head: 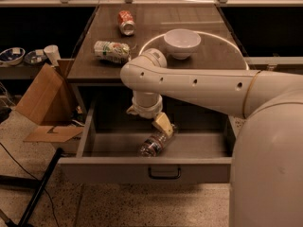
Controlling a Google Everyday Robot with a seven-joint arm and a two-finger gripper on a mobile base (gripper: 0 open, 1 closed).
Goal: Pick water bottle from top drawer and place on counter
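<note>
The drawer point(142, 168) stands pulled well out from under the counter point(156, 20), which leaves its shallow inside open from above; the water bottle point(152, 145) lies on its side on the drawer floor, near the front panel and about the middle of its width, neck slanting up toward the right; the arm point(199, 84) bends down over the counter edge so that the gripper point(163, 126) hangs inside the drawer, just above and touching or nearly touching the upper end of the bottle, pointing nearly straight down; whether the gripper is spread wide or closed on the bottle I cannot tell, since the wrist hides most of it; the task seems to be at the grasping step, with the lift not yet done; on the counter a white bowl point(182, 42) sits inside the glowing circle point(239, 56), a snack bag point(111, 51) and a soda can point(126, 22) lie to the left, so bare wood remains for setting the bottle down.
</note>
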